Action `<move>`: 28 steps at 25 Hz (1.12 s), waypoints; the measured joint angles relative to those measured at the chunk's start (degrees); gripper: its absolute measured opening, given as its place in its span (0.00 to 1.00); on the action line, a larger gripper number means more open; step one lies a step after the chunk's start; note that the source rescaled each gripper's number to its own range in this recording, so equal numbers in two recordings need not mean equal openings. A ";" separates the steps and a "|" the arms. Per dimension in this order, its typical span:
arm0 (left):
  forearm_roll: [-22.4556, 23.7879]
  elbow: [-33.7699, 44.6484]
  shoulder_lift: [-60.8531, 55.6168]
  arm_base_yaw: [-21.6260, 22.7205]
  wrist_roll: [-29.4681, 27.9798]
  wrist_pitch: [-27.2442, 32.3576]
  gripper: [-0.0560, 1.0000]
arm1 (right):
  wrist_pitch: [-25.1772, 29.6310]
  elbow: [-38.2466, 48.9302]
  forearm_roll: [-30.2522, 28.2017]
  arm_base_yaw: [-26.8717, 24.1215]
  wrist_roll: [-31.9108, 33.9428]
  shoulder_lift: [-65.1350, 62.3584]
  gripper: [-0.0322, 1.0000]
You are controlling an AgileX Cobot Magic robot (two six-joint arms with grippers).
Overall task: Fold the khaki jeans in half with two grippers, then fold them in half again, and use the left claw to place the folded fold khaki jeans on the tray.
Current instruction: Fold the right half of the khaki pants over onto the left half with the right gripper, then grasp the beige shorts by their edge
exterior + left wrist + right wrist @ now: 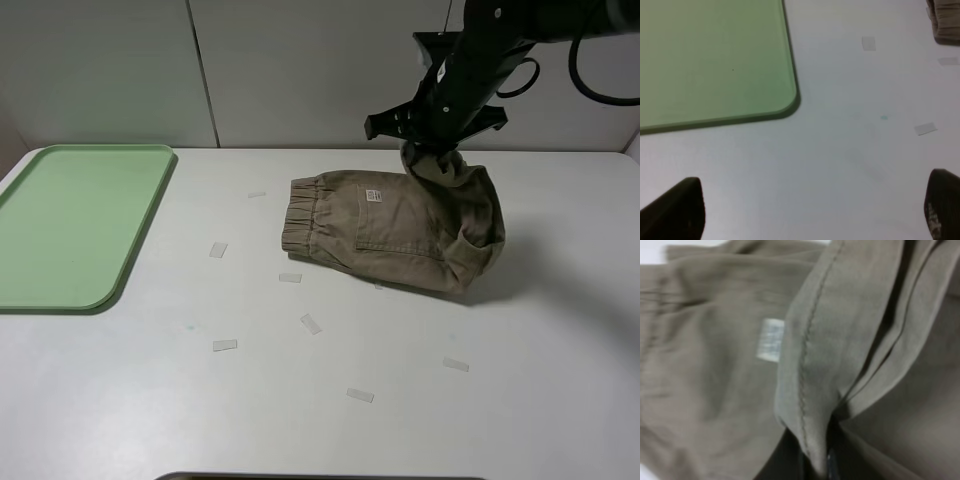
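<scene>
White tabletop [150, 420] nearest me carries scattered scraps of tape [225, 345]. My left claw [808, 212] hangs over bare table beside a corner of the green tray [715, 60], its fingers wide apart and empty. Farther back, the khaki shorts [390, 230] lie right of the tray, well apart from it. My right gripper [432, 152] is clamped on a raised fold of cloth at their far edge.

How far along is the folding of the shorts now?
Nothing looks finished yet. In hand: the right gripper is shut on one end of the shorts, lifted over the rest, so a fold seems underway. The left gripper is open above the table by the tray. Left: finishing the folds, then moving the shorts onto the tray.
</scene>
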 joint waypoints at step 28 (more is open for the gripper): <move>0.00 0.00 0.00 0.00 0.00 -0.06 0.87 | -11.54 0.00 8.83 6.04 -12.49 1.46 1.00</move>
